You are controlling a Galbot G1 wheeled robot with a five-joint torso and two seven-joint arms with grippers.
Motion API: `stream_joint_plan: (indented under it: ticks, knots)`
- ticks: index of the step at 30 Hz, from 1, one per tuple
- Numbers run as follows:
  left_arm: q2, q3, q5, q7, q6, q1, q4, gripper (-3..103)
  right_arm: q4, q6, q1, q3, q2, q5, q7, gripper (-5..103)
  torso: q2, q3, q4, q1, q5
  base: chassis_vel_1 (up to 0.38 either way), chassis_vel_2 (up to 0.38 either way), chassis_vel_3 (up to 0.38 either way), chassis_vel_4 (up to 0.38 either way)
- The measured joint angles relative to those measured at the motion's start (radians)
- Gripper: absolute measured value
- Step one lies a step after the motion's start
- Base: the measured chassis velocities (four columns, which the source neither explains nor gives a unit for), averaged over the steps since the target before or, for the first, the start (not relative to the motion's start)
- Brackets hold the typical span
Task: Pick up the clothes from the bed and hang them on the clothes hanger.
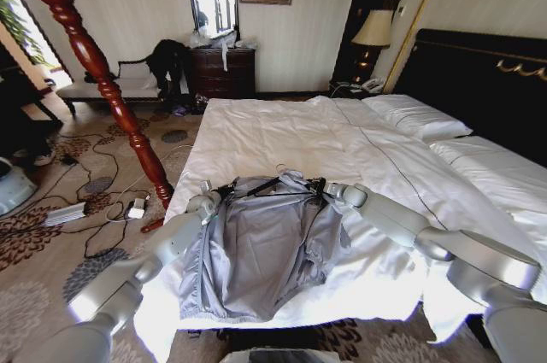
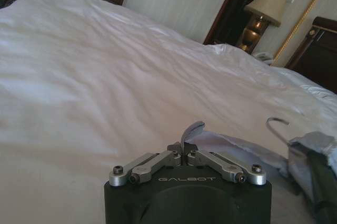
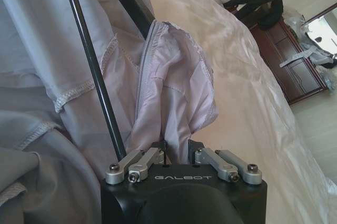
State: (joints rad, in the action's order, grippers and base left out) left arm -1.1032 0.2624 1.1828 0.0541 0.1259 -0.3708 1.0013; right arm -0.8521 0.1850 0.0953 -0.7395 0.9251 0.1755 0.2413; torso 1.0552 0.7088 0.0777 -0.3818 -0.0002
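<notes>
The clothes (image 1: 256, 252), a silvery-grey jacket, lie spread on the near edge of the bed (image 1: 282, 132). The black clothes hanger (image 1: 272, 184) sits inside the collar end, and its rod (image 3: 92, 60) runs over the fabric. Its wire hook (image 2: 277, 125) rests on the sheet. My left gripper (image 1: 224, 191) is at the jacket's left shoulder, shut (image 2: 184, 147) with a thin sliver of grey fabric rising from between its fingers. At the right shoulder, my right gripper (image 1: 318, 186) is shut (image 3: 176, 150) on the jacket's zipper edge (image 3: 174, 76).
A tall reddish-brown wooden pole stand (image 1: 94, 64) rises left of the bed. Cables and a power strip (image 1: 64, 213) litter the carpet beside it. Pillows (image 1: 419, 115) and a black headboard (image 1: 487, 81) lie to the right. A dresser (image 1: 222, 73) and a lamp (image 1: 373, 30) stand at the far wall.
</notes>
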Motion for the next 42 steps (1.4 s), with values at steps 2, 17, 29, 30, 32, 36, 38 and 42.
stream_joint_plan:
  ticks: [2, 17, 29, 30, 32, 36, 38, 42]
  knots:
    - [0.02, -0.003, 0.016, -0.009, 0.0, -0.006, 0.035, 0, 0.014, 0.0, 0.002, 0.002, 0.006, -0.005, -0.001, 20, 0.0, 0.0, -0.0001, 0.0, 0.0, 0.0, 0.0, 0.0, 0.0]
    - [0.152, -0.03, 0.143, -0.098, 0.011, -0.086, 0.379, 0, 0.063, -0.03, -0.008, 0.006, 0.052, -0.04, -0.017, 20, 0.0, 0.0, 0.0005, 0.0, 0.0001, 0.0, 0.0, 0.0, 0.0]
    - [0.159, 0.027, 0.216, -0.18, 0.024, -0.004, 0.514, 0, 0.002, -0.103, -0.022, -0.002, 0.049, -0.012, -0.034, 20, 0.0, 0.0, 0.0006, 0.0, 0.0003, 0.0, 0.0, 0.0, 0.0]
    - [0.155, 0.035, 0.216, -0.184, 0.025, 0.003, 0.517, 0, -0.008, -0.11, -0.022, -0.002, 0.047, -0.005, -0.035, 20, 0.0, 0.0, 0.0004, 0.0, 0.0005, 0.0, 0.0, 0.0, 0.0]
    - [0.134, 0.055, 0.213, -0.195, 0.027, 0.022, 0.513, 0, -0.042, -0.127, -0.025, -0.002, 0.041, 0.01, -0.038, 20, 0.0, 0.0, -0.0002, 0.0, 0.0, 0.0, 0.0, 0.0, 0.0]
    - [0.097, 0.086, 0.192, -0.202, 0.03, 0.058, 0.467, 0, -0.093, -0.146, -0.023, -0.002, 0.023, 0.021, -0.044, 20, 0.0, 0.0, 0.0003, 0.0, 0.0001, 0.0, 0.0, 0.0, 0.0]
    - [0.088, 0.094, 0.188, -0.202, 0.03, 0.068, 0.453, 0, -0.107, -0.148, -0.02, -0.002, 0.018, 0.021, -0.047, 20, 0.0, 0.0, 0.0004, 0.0, 0.0001, 0.0, 0.0, 0.0, 0.0]
    - [0.043, 0.131, 0.173, -0.199, 0.03, 0.107, 0.387, 0, -0.141, -0.161, -0.006, -0.001, 0.007, 0.019, -0.055, 20, 0.0, 0.0, 0.0003, 0.0, 0.0003, 0.0, 0.0, 0.0, 0.0]
